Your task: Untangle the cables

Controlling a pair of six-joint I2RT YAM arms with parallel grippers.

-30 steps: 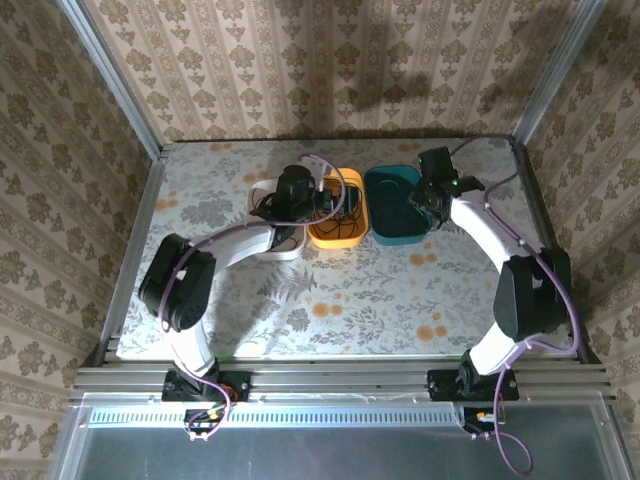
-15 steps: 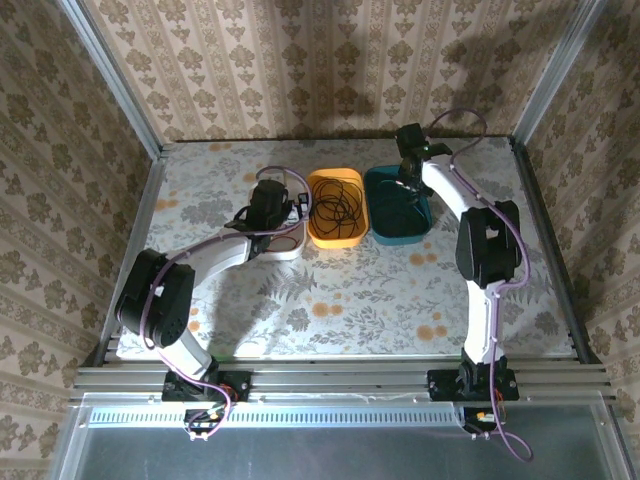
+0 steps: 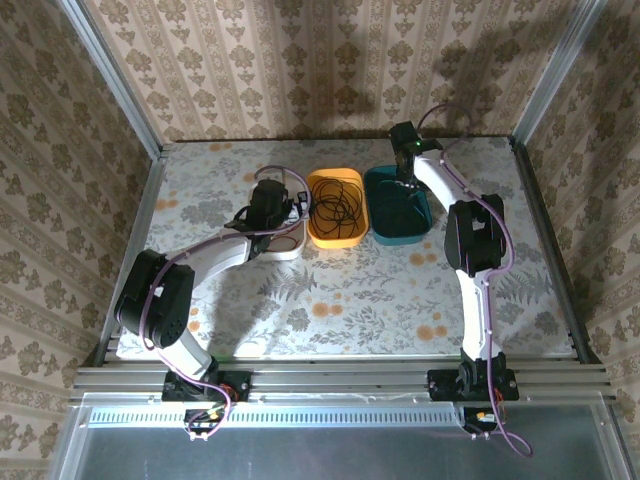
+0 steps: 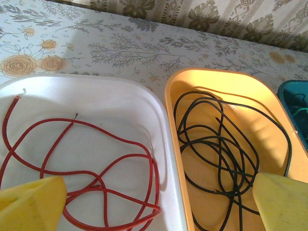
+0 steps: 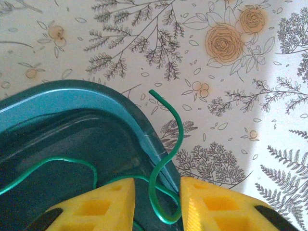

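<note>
three trays stand in a row on the table [image 3: 330, 300], nearer to its far edge than to the near edge: a white tray [image 4: 96, 91] toward the left side, an orange tray [image 4: 216, 77] in the middle and a teal tray [image 5: 72, 98] toward the right side. the white and orange trays touch along their long rims.

the cables lie apart, one colour to each tray. the red cable [image 4: 98, 183] lies in loose loops on the floor of the white tray, with one thin end at the far left corner of that tray and the other near the middle of its far side. the black cable [image 4: 226, 159] is coiled in many crossing loops in the orange tray. the green cable [image 5: 166, 144] lies mostly in the teal tray, but one end climbs over the rim at a corner of the tray and curls above the table.

the left gripper [image 4: 156, 197] hangs above the rims where the white and orange trays meet. its yellow fingers [image 4: 29, 204] are wide apart, one over each tray, and hold nothing.

the right gripper [image 5: 158, 207] is at that corner of the teal tray. its fingers [image 5: 101, 207] have only a narrow gap, and a bend of the green cable sits in this gap, close to one pad. the pads do not yet press it from both sides.
</note>
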